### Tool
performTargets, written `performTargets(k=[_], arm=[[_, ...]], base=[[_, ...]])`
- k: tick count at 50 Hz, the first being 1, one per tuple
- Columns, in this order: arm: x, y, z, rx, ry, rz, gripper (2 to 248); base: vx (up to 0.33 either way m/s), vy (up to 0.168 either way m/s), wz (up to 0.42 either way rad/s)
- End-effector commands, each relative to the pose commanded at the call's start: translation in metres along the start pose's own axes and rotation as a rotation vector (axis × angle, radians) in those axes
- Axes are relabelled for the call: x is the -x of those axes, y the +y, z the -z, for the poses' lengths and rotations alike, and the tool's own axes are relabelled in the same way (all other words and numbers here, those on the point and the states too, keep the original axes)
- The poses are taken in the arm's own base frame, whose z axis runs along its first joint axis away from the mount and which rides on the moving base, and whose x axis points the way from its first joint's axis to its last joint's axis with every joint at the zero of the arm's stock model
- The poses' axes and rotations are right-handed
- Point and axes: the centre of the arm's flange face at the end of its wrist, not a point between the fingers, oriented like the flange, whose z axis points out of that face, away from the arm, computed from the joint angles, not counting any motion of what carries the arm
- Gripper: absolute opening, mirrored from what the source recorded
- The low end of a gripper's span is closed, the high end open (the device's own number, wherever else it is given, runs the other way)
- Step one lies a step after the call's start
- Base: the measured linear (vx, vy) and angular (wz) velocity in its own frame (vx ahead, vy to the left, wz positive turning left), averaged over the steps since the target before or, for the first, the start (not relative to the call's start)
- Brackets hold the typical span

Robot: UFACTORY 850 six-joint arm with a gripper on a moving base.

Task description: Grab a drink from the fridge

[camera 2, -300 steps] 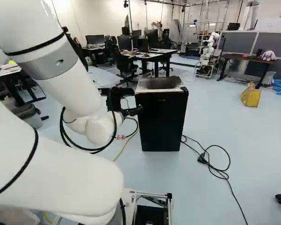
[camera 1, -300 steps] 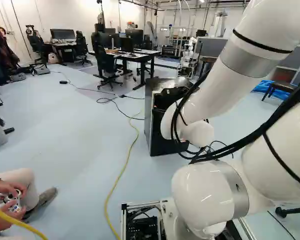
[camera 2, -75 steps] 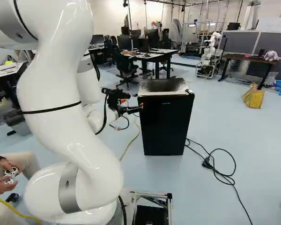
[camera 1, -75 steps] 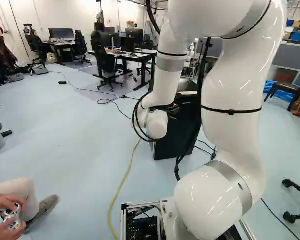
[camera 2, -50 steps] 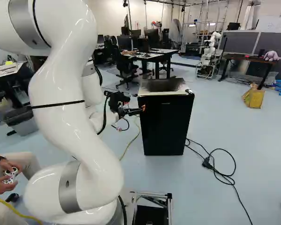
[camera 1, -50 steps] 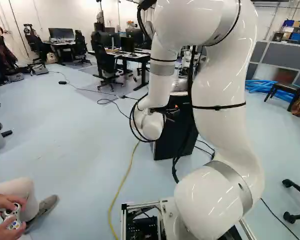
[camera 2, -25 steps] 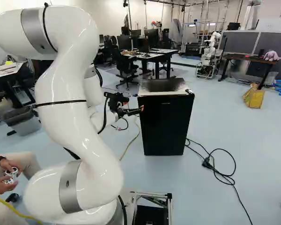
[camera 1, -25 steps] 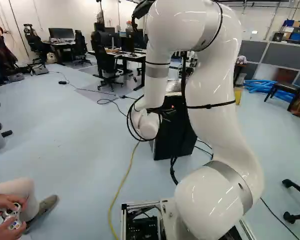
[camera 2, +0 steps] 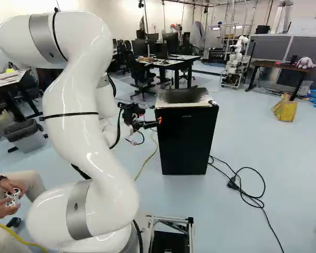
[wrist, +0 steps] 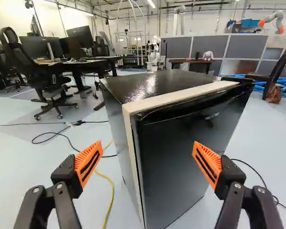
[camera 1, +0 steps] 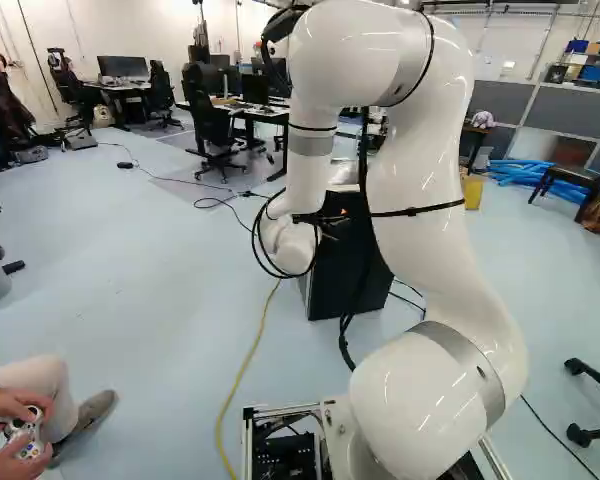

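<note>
In the right base view the white arm (camera 2: 76,124) rises at the left, bends over at the top and comes back down, bringing the black tool (camera 2: 154,124) to the near upper part of the fridge (camera 2: 184,139), on its left side. The fridge stands on the floor (camera 2: 263,147) at the middle, upright, its dark, glossy top framed at the front by a pale edge. A black cable (camera 2: 243,192) loops over the floor to the right of it. In the left base view the fridge is partly behind the arm, and a yellow cable (camera 1: 242,370) runs along the floor toward it; the tool seems to sit just beside the fridge's upper part, though the wrist and its cables cover most of it. In the wrist view the tool (wrist: 147,155) is spread wide, with nothing gripped, its two orange pads (wrist: 88,163) well apart. The fridge fills the space ahead, one upright corner lying between the fingers' lines and its dark door (wrist: 181,157) closed, reaching past one finger. Beyond the fridge are a desk (wrist: 93,61) with monitors and a black chair (wrist: 45,78).
</note>
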Motion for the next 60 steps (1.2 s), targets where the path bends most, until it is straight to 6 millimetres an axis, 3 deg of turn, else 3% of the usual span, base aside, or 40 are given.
performTargets(k=[60], arm=[[0.001, -0.011, -0.031, 0.097, 0.026, -0.047, 247]], base=[[0.0, 0.0, 0.0]])
